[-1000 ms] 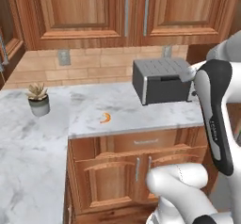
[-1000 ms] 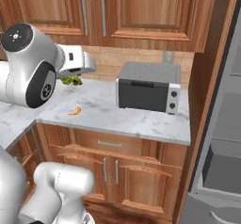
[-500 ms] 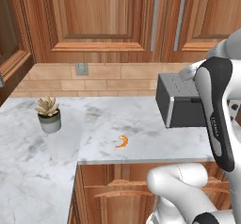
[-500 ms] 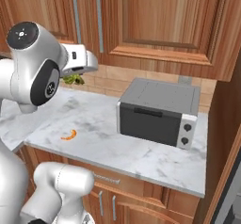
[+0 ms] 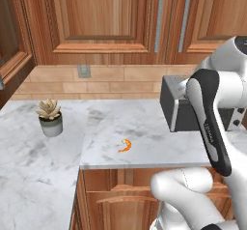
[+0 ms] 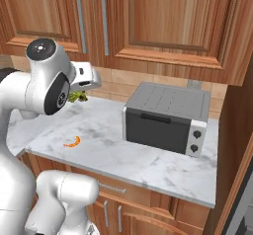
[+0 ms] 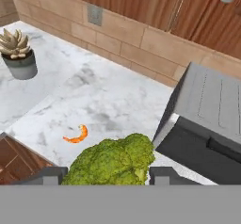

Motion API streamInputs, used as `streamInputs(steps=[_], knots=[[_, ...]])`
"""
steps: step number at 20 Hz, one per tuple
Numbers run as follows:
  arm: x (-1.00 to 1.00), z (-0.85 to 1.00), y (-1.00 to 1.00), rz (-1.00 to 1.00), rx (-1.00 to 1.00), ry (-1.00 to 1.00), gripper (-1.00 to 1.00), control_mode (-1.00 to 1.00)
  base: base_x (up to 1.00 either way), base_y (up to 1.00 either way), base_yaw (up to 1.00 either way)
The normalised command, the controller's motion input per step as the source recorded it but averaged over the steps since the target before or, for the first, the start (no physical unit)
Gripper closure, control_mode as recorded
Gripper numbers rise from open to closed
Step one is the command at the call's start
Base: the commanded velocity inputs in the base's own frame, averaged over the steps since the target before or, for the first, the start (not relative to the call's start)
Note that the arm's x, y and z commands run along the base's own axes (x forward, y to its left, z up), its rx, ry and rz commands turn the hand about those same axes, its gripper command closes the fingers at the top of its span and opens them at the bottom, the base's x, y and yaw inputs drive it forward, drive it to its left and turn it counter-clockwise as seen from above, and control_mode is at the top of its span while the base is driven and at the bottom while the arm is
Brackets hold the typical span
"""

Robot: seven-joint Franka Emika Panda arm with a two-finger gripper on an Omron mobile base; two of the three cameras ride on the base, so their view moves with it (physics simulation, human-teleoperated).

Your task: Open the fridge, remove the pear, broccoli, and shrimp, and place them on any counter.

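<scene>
White marble with grey veins makes up the desk, which sits on brown wooden cabinets and turns a corner toward the left. The shrimp lies on the desk near its front edge, a small orange curl on bare marble; it also shows in the right base view and in the hand view. To its right stands a grey toaster oven, well apart from the shrimp, with two knobs on its pale right-hand panel. Far to the left, on the other leg of the desk, a succulent sits in a small grey pot. The hand hangs above the desk, clenched on the broccoli, whose bumpy green head sits between the two dark fingertips. In the right base view the broccoli peeks out below the white wrist, up in the air over the left part of the desk and farther back than the shrimp. In the hand view the broccoli is above the marble just near of the shrimp and left of the oven. A tan tiled backsplash with a grey outlet runs behind the desk, under wooden wall cupboards with metal bar handles.
</scene>
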Motion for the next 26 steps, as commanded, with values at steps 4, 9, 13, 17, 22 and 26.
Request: streamInputs(steps=[4, 9, 13, 17, 22, 26], knots=[[0.66, -0.82, 0.61, 0.08, -0.05, 0.14, 1.0, -1.0, 0.0, 0.0, 0.0], [0.71, -0.84, 0.63, 0.04, -0.06, 0.16, 1.0, -1.0, 0.0, 0.0, 0.0], [0.7, -0.67, 0.42, 0.02, -0.02, 0.19, 1.0, -1.0, 0.0, 0.0, 0.0], [0.62, -0.64, 0.08, 0.01, 0.0, 0.21, 1.0, -1.0, 0.0, 0.0, 0.0], [0.62, -0.65, 0.0, 0.0, 0.0, 0.16, 1.0, -1.0, 0.0, 0.0, 0.0], [0.67, -0.64, 0.04, 0.0, 0.0, 0.1, 1.0, -1.0, 0.0, 0.0, 0.0]])
